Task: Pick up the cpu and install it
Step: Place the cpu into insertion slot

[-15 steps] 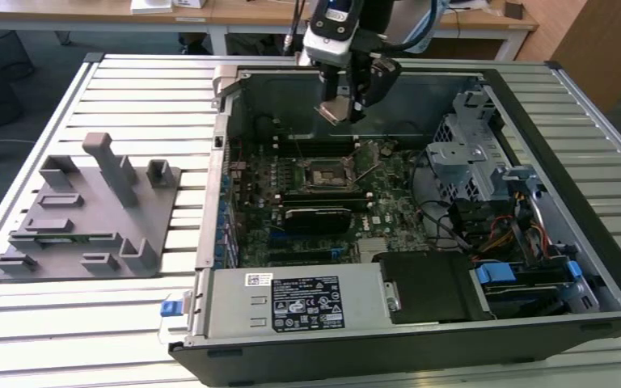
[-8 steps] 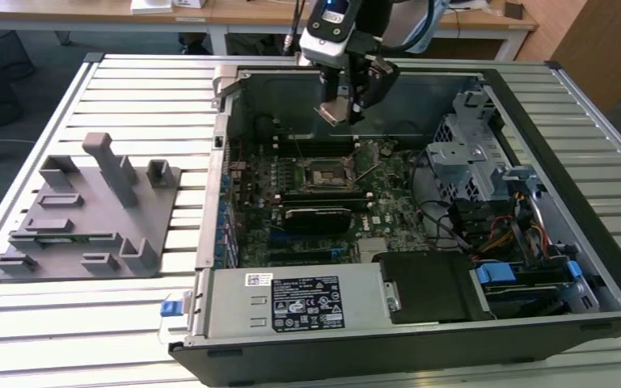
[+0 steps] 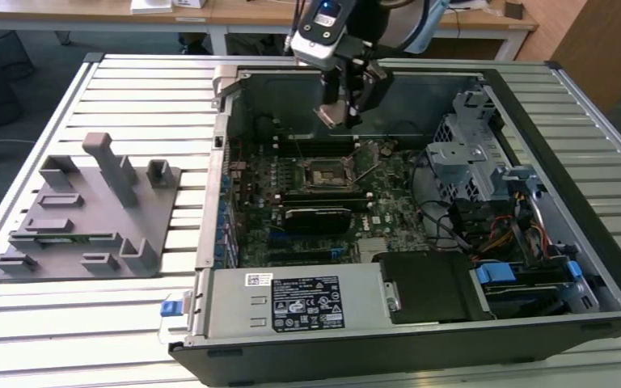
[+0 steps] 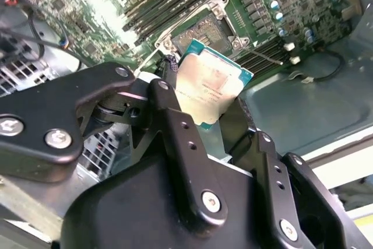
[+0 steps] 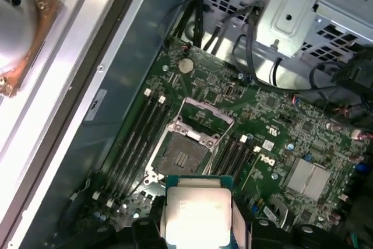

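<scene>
My gripper [image 3: 345,109] hangs inside the open computer case [image 3: 219,186], near its back wall, and is shut on the cpu [image 3: 329,115]. In both wrist views the cpu [image 4: 210,86] [image 5: 196,211] is a silvery square chip with a teal-edged rim, clamped by its sides between the two black fingers [image 4: 170,112]. The open motherboard socket [image 3: 316,172] [image 5: 182,155] [image 4: 204,30] lies below and ahead of the chip, with its metal load frame swung up. The cpu stands clear of the board, not touching it.
A grey plastic fixture [image 3: 90,210] with upright posts stands on the slatted table at the exterior view's left. Inside the case are memory slots [image 5: 137,138], a metal drive cage [image 3: 472,153], cables [image 3: 504,234] and the power supply [image 3: 289,303] at the front.
</scene>
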Controlling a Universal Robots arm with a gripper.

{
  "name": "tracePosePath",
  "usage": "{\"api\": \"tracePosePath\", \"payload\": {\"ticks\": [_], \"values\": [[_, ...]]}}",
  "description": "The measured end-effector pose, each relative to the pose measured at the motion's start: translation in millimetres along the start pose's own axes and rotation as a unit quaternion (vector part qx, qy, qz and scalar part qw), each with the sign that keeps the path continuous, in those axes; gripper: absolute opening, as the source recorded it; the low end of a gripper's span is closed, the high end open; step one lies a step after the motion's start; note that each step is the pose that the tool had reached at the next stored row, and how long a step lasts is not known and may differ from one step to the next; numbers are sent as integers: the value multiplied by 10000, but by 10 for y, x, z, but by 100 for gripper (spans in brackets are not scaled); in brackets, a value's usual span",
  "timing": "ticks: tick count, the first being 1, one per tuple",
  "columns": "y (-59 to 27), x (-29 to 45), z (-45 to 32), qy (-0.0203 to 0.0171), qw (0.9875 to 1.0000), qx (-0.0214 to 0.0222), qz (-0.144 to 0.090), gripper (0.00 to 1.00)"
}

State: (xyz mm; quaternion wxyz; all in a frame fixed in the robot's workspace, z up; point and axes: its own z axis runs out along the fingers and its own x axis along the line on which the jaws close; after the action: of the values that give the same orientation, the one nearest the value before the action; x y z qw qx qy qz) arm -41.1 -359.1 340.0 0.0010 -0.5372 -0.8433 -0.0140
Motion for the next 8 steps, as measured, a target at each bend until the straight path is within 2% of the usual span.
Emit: {"api": "tracePosePath", "payload": {"ticks": [5, 8], "values": [[-1, 0, 40, -8, 9994, -6, 346, 54], [-2, -1, 71, -14, 9981, -11, 613, 54]]}}
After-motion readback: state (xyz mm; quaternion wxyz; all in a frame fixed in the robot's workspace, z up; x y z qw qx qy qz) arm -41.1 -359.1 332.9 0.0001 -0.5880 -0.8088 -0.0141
